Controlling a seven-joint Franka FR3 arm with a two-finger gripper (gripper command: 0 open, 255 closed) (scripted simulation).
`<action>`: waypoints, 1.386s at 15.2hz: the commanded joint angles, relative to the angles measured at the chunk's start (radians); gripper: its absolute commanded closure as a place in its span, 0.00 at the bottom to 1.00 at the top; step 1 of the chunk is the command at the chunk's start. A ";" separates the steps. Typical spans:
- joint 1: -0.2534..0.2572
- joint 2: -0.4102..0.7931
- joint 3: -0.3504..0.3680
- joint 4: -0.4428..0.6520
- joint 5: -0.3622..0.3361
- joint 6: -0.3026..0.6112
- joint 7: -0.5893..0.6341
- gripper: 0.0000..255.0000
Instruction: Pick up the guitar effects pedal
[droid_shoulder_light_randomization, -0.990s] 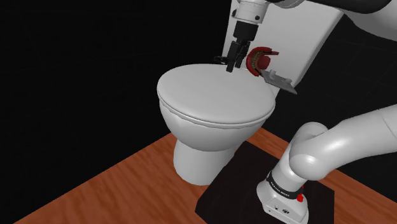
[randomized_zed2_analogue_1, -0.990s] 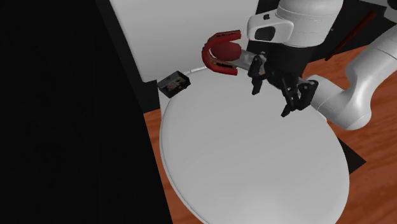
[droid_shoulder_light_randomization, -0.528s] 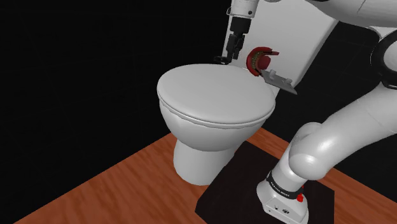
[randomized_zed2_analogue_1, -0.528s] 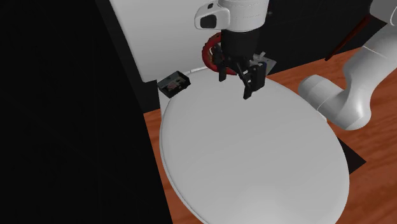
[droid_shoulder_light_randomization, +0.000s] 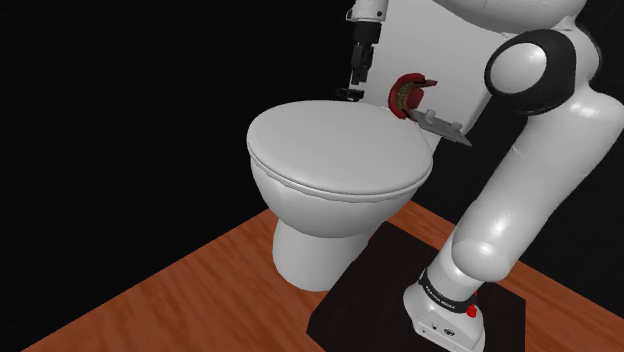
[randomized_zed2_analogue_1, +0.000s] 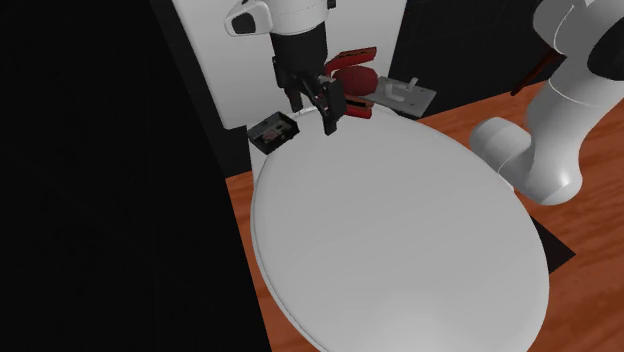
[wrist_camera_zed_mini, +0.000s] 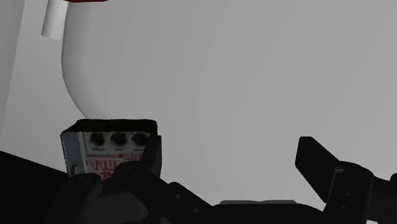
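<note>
The guitar effects pedal (randomized_zed2_analogue_1: 272, 131) is a small dark box with a row of knobs and a red-and-white face. It sits at the rear edge of the white toilet lid (randomized_zed2_analogue_1: 400, 250), against the tank. In the shoulder view the pedal (droid_shoulder_light_randomization: 348, 95) lies just under my gripper (droid_shoulder_light_randomization: 357, 76). My gripper (randomized_zed2_analogue_1: 314, 110) hangs open above the back of the lid, a little to the second exterior view's right of the pedal. In the wrist view the pedal (wrist_camera_zed_mini: 108, 149) lies just outside one finger of the gripper (wrist_camera_zed_mini: 235, 159), not between the two. Nothing is held.
A red horseshoe-shaped object (randomized_zed2_analogue_1: 352, 80) with a dark red ball and a flat grey bracket (randomized_zed2_analogue_1: 405, 95) lie at the rear of the lid beside the gripper. The white tank (droid_shoulder_light_randomization: 440, 50) rises behind. A wooden floor (droid_shoulder_light_randomization: 180, 300) surrounds the toilet; a black area lies beyond.
The gripper has swung across the back of the lid, past the red object, toward the pedal and to the second exterior view's left. Its fingers stayed open.
</note>
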 joint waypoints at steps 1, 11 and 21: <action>-0.023 0.107 -0.022 0.127 0.020 -0.044 -0.059 0.00; -0.049 0.193 -0.034 0.131 0.032 0.014 -0.116 0.00; -0.049 0.192 -0.034 0.128 0.032 0.016 -0.117 1.00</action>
